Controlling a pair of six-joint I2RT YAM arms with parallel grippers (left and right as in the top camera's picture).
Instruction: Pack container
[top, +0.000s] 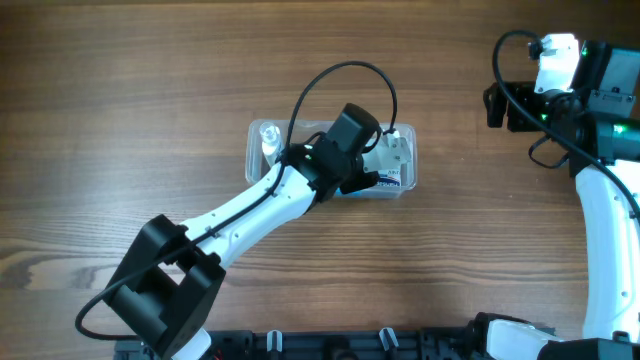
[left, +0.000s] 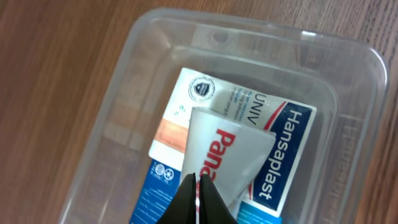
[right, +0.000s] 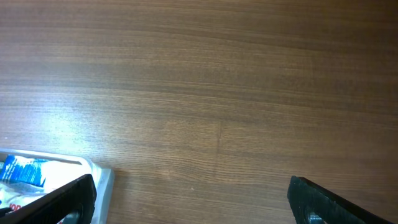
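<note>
The clear plastic container (top: 252, 150) stands at the table's middle. In the left wrist view its rim (left: 367, 56) frames a white and blue Hansaplast box (left: 292, 149) lying flat on its floor. My left gripper (left: 197, 186) is shut on the flat end of a white pack with red lettering (left: 230, 149), held over the box inside the container. In the overhead view the left gripper (top: 372, 170) covers the container's right half. My right gripper (right: 193, 199) is open and empty over bare wood, with a corner of the container (right: 102, 180) at its left finger.
A small clear rounded item (top: 268, 135) sits in the container's far left corner. The right arm (top: 545, 90) stays at the far right of the wooden table (top: 120, 120). The left arm reaches in from the front left.
</note>
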